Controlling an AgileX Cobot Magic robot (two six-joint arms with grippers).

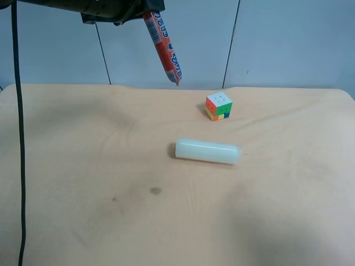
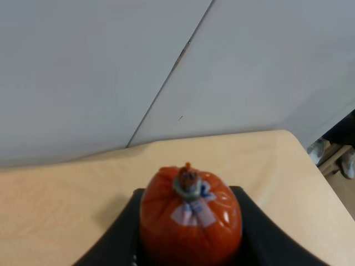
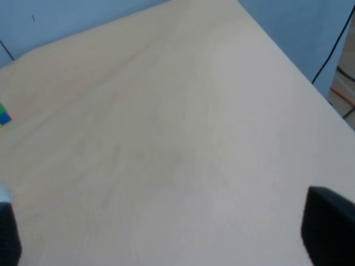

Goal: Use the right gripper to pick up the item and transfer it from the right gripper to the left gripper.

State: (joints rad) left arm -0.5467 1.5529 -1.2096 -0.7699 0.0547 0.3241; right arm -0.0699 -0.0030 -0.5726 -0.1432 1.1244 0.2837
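The item is a red sausage in a printed wrapper (image 1: 165, 49). It hangs slanted from the gripper (image 1: 133, 14) of the arm at the exterior high view's top left, well above the table. The left wrist view shows this is my left gripper (image 2: 188, 246), shut on the sausage (image 2: 191, 213), whose tied end points at the camera. My right gripper (image 3: 166, 238) is open and empty over bare table; only its dark fingertips (image 3: 330, 224) show at the frame's edges. The right arm is out of the exterior high view.
A colourful puzzle cube (image 1: 218, 106) stands on the beige table (image 1: 83, 166), and its edge shows in the right wrist view (image 3: 3, 115). A white cylinder (image 1: 207, 151) lies on its side in front of it. A black cable (image 1: 21, 138) hangs at the left.
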